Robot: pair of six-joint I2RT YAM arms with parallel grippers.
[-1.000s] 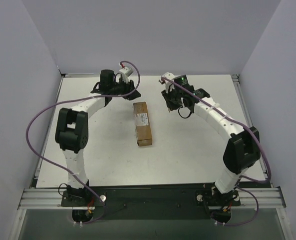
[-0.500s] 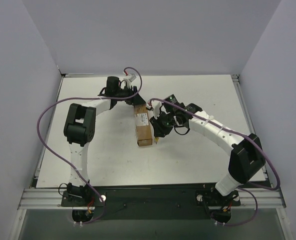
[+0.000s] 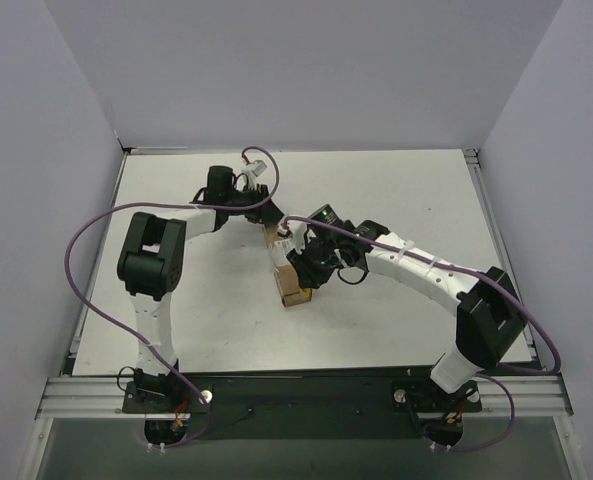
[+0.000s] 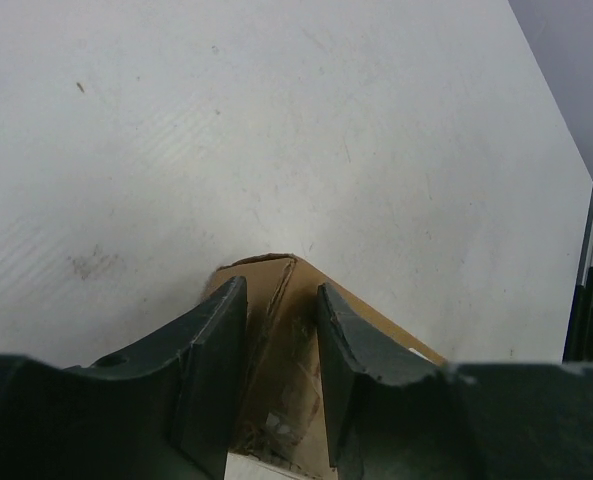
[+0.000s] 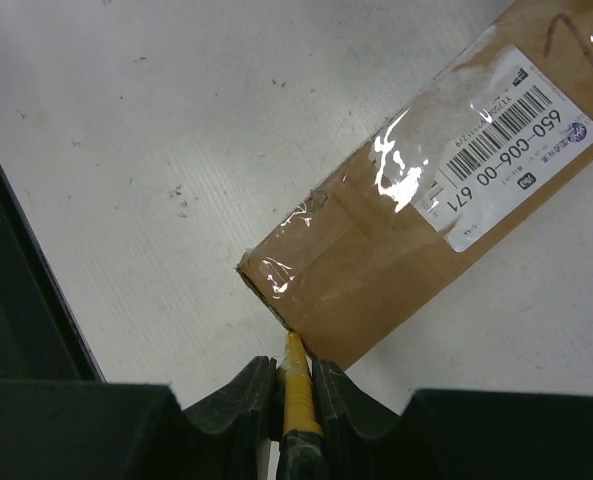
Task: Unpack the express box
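The express box [image 3: 296, 292] is a long brown carton lying mid-table, largely covered by both grippers. My left gripper [image 3: 269, 222] is at its far end. In the left wrist view its fingers [image 4: 216, 340] stand a narrow gap apart over the box's [image 4: 281, 380] taped end corner, open. My right gripper [image 3: 301, 272] is shut on a yellow utility knife [image 5: 298, 400]. The knife tip touches the lower edge of the box's [image 5: 406, 230] near taped end. The white barcode label [image 5: 506, 140] faces up.
The white table [image 3: 396, 190] is enclosed by grey walls on three sides. A dark rail [image 5: 16, 300] runs along the left of the right wrist view. Purple cables loop from both arms.
Both arms closed in on the box. The left gripper came down over its far end. The right gripper swung from the back right to the near end, bringing the knife tip against it.
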